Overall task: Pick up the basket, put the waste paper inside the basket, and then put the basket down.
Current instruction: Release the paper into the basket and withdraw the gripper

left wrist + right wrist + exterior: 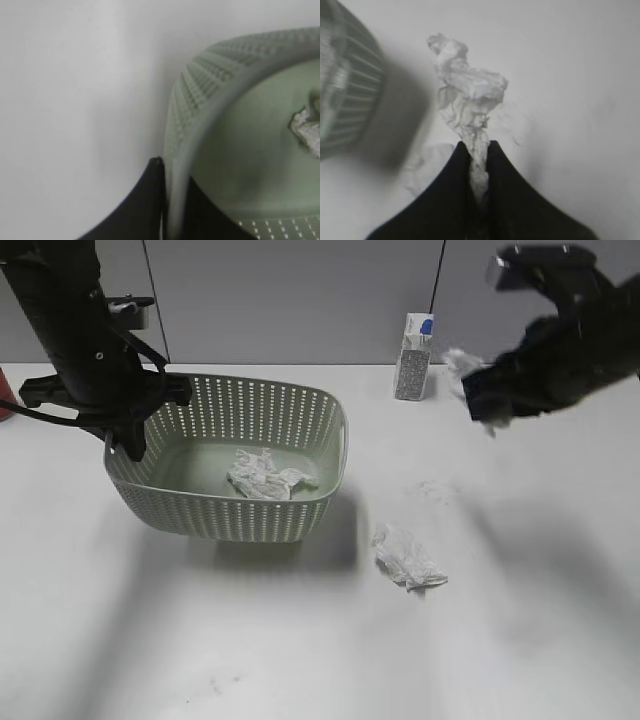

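Right claw (487, 400) is up high on the right, pinched tight on a waste paper wad (468, 97); the basket (262, 412) lies to its left and lower, resting on the tabletop (520, 640), the left claw (170, 200) clamped on its rim; one wad (264, 475) inside, another (407, 558) lying between them; carton (414, 357) stands behind, no obstacle.
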